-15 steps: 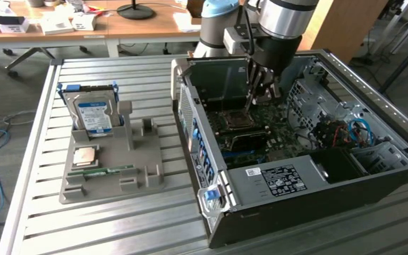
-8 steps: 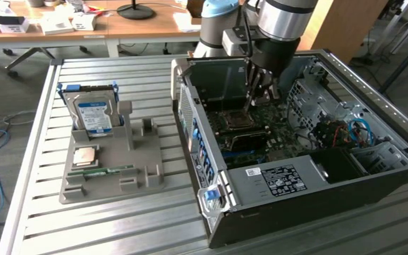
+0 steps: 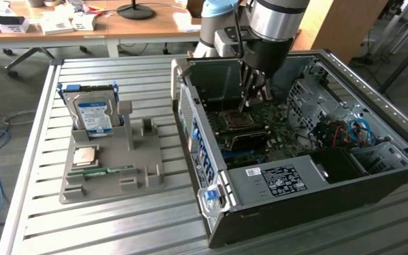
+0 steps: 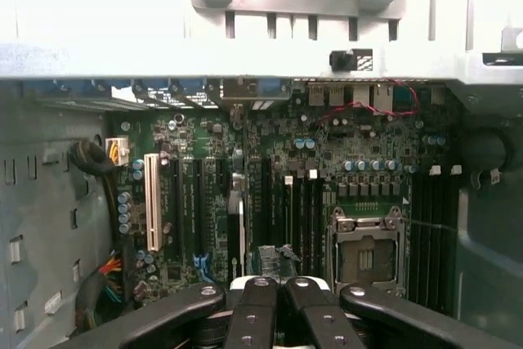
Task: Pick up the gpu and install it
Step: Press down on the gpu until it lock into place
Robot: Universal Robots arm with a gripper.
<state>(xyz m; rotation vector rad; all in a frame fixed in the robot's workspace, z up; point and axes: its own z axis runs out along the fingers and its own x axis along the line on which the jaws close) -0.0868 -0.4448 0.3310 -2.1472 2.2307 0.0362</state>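
Well away from the jaws, the tray on the bench keeps its hard drive and memory stick, with no card among them. The gripper is down inside the open computer case, jaws together. Just ahead of them a thin edge-on card, the gpu I reckon, stands over the motherboard slots; the jaws do not hold it, seating I cannot judge.

Thin flat black gpu card: upright on edge, low over green motherboard inside open black tower case.
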